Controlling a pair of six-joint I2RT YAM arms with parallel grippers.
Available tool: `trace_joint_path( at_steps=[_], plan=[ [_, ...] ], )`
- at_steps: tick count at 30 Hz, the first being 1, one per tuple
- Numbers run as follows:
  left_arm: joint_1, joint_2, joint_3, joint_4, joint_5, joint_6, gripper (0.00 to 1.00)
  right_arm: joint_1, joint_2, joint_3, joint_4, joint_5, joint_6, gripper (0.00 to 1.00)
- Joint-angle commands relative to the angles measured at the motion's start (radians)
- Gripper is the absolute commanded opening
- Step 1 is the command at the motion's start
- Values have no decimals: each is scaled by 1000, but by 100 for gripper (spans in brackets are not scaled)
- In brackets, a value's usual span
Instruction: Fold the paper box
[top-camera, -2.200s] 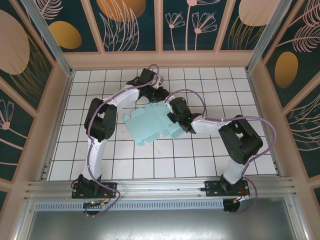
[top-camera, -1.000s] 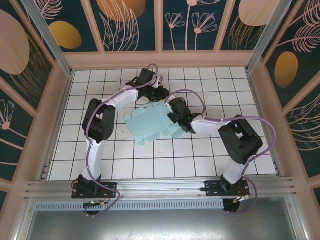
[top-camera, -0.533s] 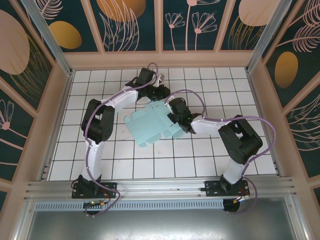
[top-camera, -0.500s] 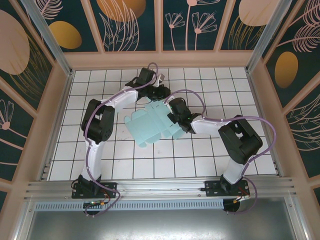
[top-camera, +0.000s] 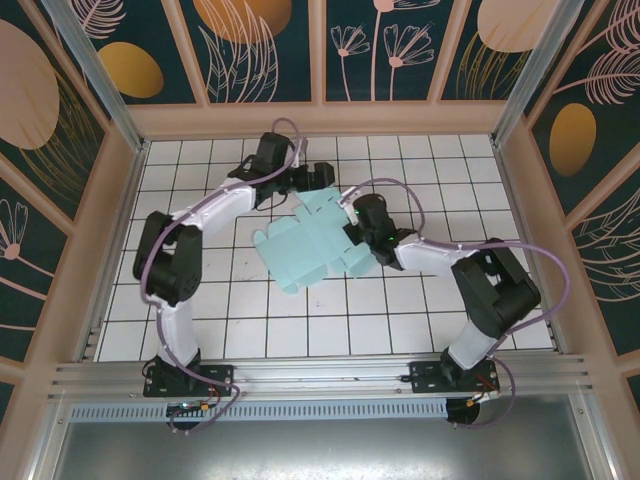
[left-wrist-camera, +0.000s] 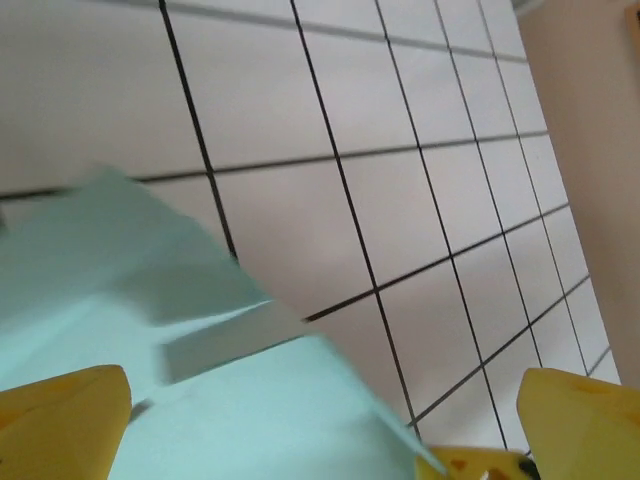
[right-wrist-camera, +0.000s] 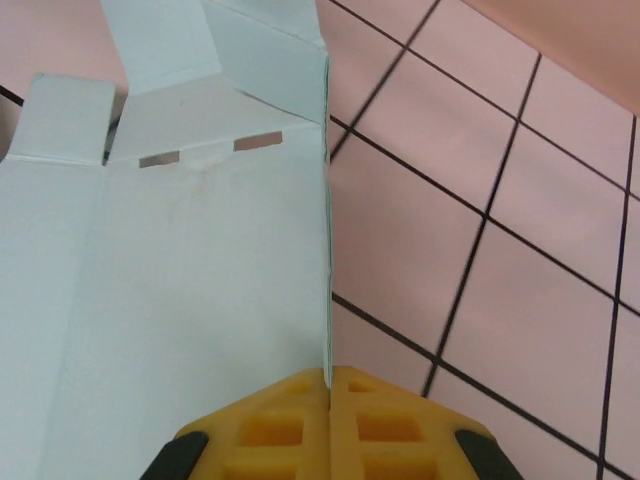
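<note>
Mint-green card makes up the paper box (top-camera: 305, 245), a flat creased cut-out lying near the middle of the white tiled table (top-camera: 200, 300), with no wall raised yet. The step in hand looks like lifting a flap at the sheet's 12 o'clock end while the 3 o'clock edge is held down. To do it well, the holding arm should act as a firm anchor. The other arm should take the flap by its free edge and bend it slowly along the crease, since thin card will likely buckle or slide if it is pushed across the tiles. The right gripper (top-camera: 357, 236) sits at the sheet's 3 o'clock side. From its wrist camera, the right gripper (right-wrist-camera: 328, 385) has its yellow fingers (right-wrist-camera: 270, 425) pressed together, clamped on the card's long straight edge. The left gripper (top-camera: 318, 178) hangs over the 12 o'clock corner. There its fingers (left-wrist-camera: 60, 415) stand wide apart with a flap lying between them. That view is blurred, so whether they touch the card is unclear.
</note>
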Motion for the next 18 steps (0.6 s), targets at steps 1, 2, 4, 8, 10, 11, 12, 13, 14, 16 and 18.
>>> trace_joint_path(
  at_steps=[1, 2, 4, 8, 10, 11, 12, 13, 14, 16, 18],
  plan=[
    [25, -71, -95, 122, -79, 135, 99, -39, -87, -71, 87, -113, 14, 0],
    [30, -82, -115, 123, -73, 170, 99, -48, -110, -88, 100, -141, 20, 0],
    [45, -86, -137, 102, -9, 235, 99, -86, -152, -121, 123, -200, 32, 0],
    [76, -83, -209, 134, 56, 297, 95, -153, -233, -176, 145, -339, 50, 0],
    [84, -64, -215, 129, 89, 334, 89, -183, -258, -194, 144, -396, 59, 0],
    [87, -52, -214, 126, 120, 351, 87, -194, -268, -199, 140, -412, 61, 0],
    [89, -42, -212, 124, 154, 365, 85, -201, -276, -204, 137, -423, 62, 0],
    [91, -30, -212, 124, 196, 383, 85, -208, -284, -207, 133, -437, 64, 0],
    [92, -19, -207, 122, 227, 399, 84, -213, -289, -212, 130, -449, 65, 0],
    [92, -1, -199, 126, 295, 416, 83, -219, -296, -217, 130, -466, 70, 0],
    [91, 17, -190, 129, 369, 434, 82, -223, -297, -220, 128, -483, 71, 0]
  ],
)
